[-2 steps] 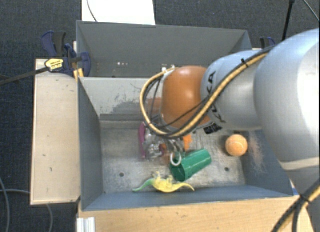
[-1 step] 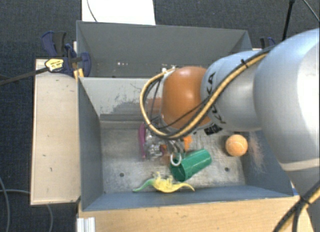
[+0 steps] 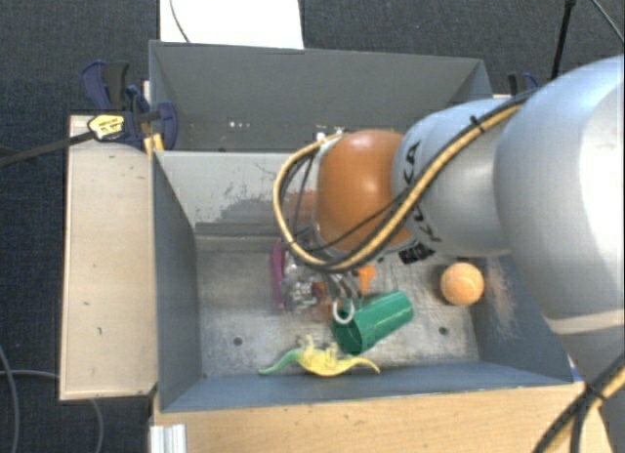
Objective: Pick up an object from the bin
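Found claw (image 3: 330, 297) low at frame centre, beside tipped green cup (image 3: 379, 318); could not tell if apart or together. Judged mid-approach; next needed straddling its rim.

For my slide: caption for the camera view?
Arm's hand low in grey bin, near a tipped green cup, yellow toy and orange ball.

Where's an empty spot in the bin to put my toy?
Biggest bare floor: the left side, between the bin's left wall and the pink thing. A smaller patch is front right, between the green cup, the orange ball and the right wall. It's crowded in the middle, where the claw, cup and yellow-green toy bunch together.
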Motion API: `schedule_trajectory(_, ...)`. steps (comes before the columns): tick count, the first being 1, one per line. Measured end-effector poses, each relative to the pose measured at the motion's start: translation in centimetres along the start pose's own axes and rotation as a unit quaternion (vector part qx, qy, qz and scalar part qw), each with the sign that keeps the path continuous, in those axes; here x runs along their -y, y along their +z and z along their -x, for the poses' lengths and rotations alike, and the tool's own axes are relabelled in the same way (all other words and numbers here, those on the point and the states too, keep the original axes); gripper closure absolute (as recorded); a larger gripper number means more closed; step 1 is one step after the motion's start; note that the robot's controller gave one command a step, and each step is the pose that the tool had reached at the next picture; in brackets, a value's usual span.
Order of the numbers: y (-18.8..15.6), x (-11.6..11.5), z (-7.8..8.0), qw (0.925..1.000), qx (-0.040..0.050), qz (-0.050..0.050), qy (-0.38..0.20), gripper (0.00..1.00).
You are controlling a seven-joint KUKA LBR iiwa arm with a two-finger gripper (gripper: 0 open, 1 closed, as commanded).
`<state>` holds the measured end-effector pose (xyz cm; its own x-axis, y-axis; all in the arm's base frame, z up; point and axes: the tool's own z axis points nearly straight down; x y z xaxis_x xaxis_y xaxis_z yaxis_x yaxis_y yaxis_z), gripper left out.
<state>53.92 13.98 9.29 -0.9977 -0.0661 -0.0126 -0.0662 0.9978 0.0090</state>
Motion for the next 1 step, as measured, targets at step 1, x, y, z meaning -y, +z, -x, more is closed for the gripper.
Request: schedule_trajectory(1,0.0,0.0,0.0,1.0,0.0,0.0,0.0,1.0)
